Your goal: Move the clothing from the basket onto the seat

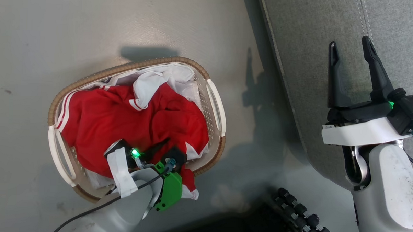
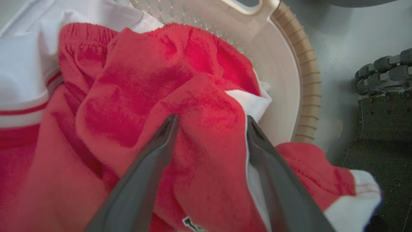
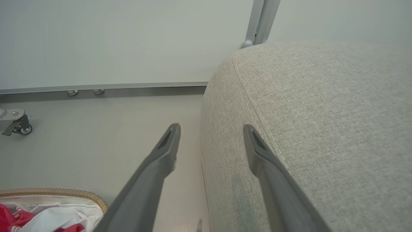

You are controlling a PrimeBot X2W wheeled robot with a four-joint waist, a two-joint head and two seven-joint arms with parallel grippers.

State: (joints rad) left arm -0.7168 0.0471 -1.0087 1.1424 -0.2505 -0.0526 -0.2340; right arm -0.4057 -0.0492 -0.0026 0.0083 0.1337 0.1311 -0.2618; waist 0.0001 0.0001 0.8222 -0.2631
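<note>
The red clothing [image 1: 130, 123] with white stripes fills the white basket [image 1: 125, 66], which stands on the floor left of the grey seat [image 1: 316, 30]. A cuff hangs over the basket's near rim. My left gripper [image 1: 153, 152] is down in the pile, and in the left wrist view it [image 2: 210, 120] is open with a fold of red clothing [image 2: 206, 96] bulging between its fingers. My right gripper [image 1: 350, 43] hovers open and empty over the seat's edge; in the right wrist view it [image 3: 210, 129] straddles the seat's rounded side [image 3: 322, 112].
A white garment shows at the basket's far end. My base with black rollers [image 1: 299, 215] sits close to the basket's near right. A caster [image 3: 19, 125] and a wall rail [image 3: 128, 86] lie beyond on the grey floor.
</note>
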